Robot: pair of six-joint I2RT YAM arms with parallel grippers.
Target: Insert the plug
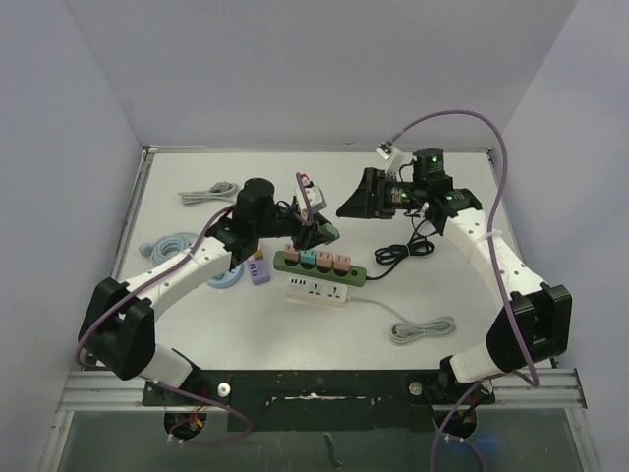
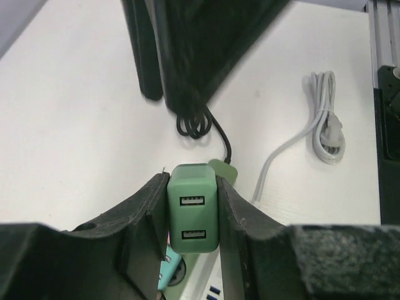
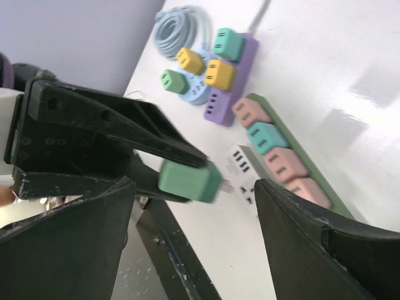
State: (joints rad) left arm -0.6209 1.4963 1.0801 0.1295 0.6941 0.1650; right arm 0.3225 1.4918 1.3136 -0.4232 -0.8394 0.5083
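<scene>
The left gripper [image 2: 192,182] has its fingers [image 2: 145,206] clamped on the sides of a green plug [image 2: 192,215], whose two USB ports face the wrist camera; from there its prongs are hidden behind its own body. In the right wrist view the plug hangs clear of the counter [image 1: 197,315] with a pale prong just showing at its end, and it hangs beside the white strip [image 1: 316,291]. In the top view it sits just behind the green strip [image 1: 319,264], which already carries four pink and teal plugs; which socket it is lined up with cannot be made out. The right gripper [image 1: 354,202] is right by the plug with its fingers [image 3: 312,231] opening to let go of it. The purple strip [image 1: 258,270] is partly hidden under the left arm, and a black cord [image 1: 403,251] trails beneath the right one.
</scene>
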